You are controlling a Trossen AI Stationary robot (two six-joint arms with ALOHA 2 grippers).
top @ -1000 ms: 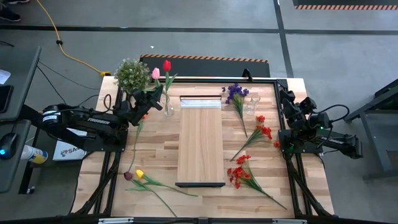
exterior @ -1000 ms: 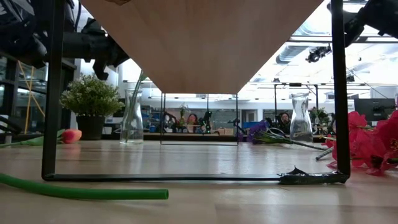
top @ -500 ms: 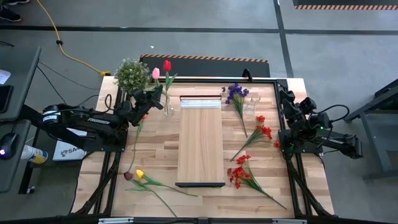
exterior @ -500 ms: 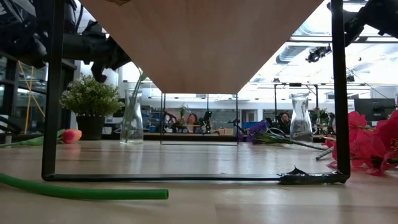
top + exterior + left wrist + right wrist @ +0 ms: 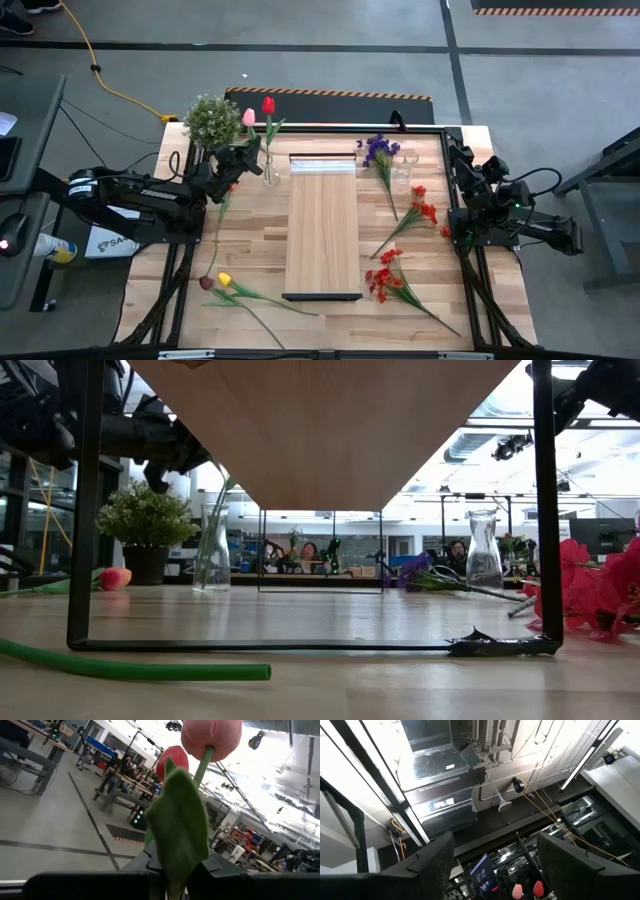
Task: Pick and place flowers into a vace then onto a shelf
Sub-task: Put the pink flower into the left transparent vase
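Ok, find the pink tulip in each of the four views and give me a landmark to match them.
High view: pink tulip left of centre, beside the red tulip, above the left gripper.
Low view: bloom not visible; only a stem at the left vase.
Left wrist view: bloom at top, close up.
Right wrist view: small, at the bottom edge.
Shared landmark: the red tulip next to it.

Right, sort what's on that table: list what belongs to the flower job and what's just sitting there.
Part of the job:
- pink tulip held by the left gripper
- red tulip in the left vase
- empty vase
- purple sprig
- red sprays
- yellow tulip
- shelf

Just lying about:
- potted plant
- right gripper, parked, open
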